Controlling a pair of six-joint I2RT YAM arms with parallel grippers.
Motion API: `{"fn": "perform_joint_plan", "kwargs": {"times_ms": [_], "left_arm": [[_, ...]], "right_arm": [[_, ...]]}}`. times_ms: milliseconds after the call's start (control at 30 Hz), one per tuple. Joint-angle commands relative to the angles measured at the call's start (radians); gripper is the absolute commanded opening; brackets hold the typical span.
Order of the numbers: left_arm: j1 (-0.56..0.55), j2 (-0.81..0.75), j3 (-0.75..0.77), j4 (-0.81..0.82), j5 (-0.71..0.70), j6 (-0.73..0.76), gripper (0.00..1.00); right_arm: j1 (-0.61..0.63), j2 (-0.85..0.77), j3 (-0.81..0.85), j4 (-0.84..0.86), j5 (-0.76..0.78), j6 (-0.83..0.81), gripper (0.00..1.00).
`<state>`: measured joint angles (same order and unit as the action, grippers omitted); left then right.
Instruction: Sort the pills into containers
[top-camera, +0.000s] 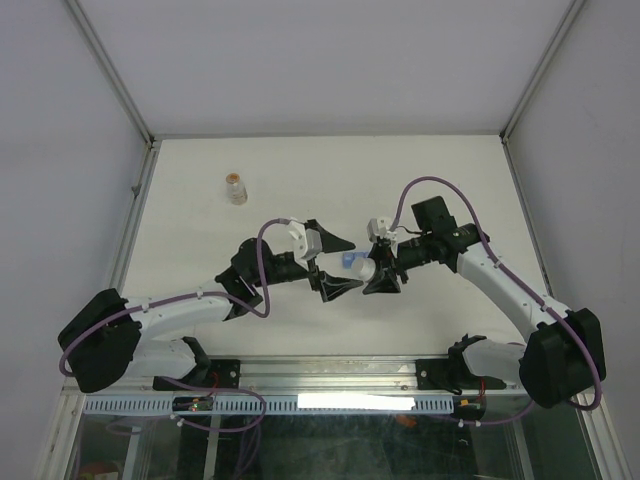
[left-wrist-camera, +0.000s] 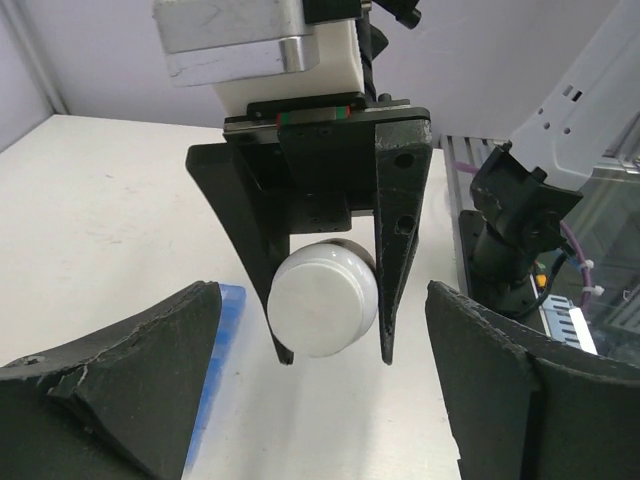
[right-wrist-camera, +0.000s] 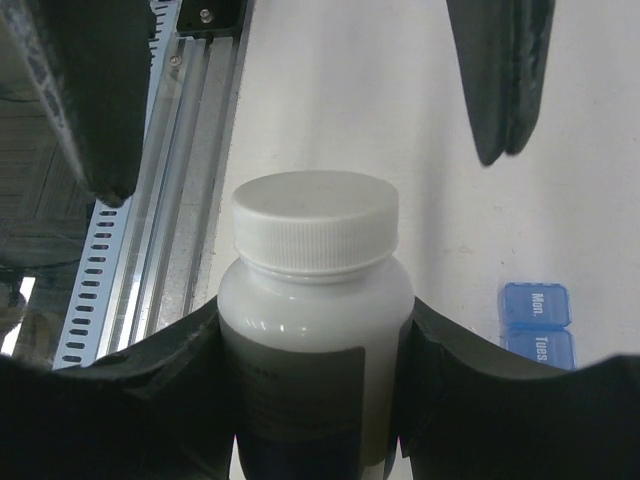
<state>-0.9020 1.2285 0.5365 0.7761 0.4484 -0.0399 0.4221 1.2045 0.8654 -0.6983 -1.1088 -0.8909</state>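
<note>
while the right pincer (right-wrist-camera: 315, 312) is clenched on the body of a white pill bottle (right-wrist-camera: 300, 345), the ribbed cap (right-wrist-camera: 315, 225) points at the left pincer (left-wrist-camera: 320, 300), which is released, its fingers (left-wrist-camera: 120, 370) spread either side of the cap without touching it. the blue pill organiser (right-wrist-camera: 535, 320) lies on the tabletop (top-camera: 200, 200) just beneath both pincers (lids marked "mon." and "tues." show). a small clear bottle (top-camera: 235, 188) stands well apart, far left.
</note>
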Motion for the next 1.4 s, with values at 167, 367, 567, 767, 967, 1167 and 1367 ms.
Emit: {"fn": "perform_joint_plan", "kwargs": {"times_ms": [167,367,567,767,967,1167,1367], "left_arm": [[0.002,0.051,0.089,-0.023,0.105,0.051,0.73],[0.003,0.069,0.109,-0.065,0.087,0.062,0.63],[0.005,0.072,0.116,-0.078,0.082,0.066,0.51],[0.005,0.071,0.105,-0.046,0.085,0.039,0.34],[0.006,0.066,0.101,0.007,0.088,-0.105,0.09],[-0.08,0.02,0.089,-0.057,-0.186,-0.341,0.0],[-0.207,-0.017,0.094,-0.219,-0.583,-0.506,0.0]], "right_arm": [[-0.003,-0.02,0.044,0.003,-0.05,-0.023,0.0],[-0.003,-0.021,0.046,0.002,-0.051,-0.023,0.0],[-0.003,-0.019,0.045,0.002,-0.051,-0.024,0.0],[-0.003,-0.017,0.046,0.002,-0.05,-0.024,0.0],[-0.003,-0.018,0.047,0.002,-0.048,-0.022,0.0],[-0.003,-0.016,0.049,0.007,-0.037,-0.013,0.0],[-0.003,-0.016,0.047,0.016,-0.032,-0.002,0.0]]}}
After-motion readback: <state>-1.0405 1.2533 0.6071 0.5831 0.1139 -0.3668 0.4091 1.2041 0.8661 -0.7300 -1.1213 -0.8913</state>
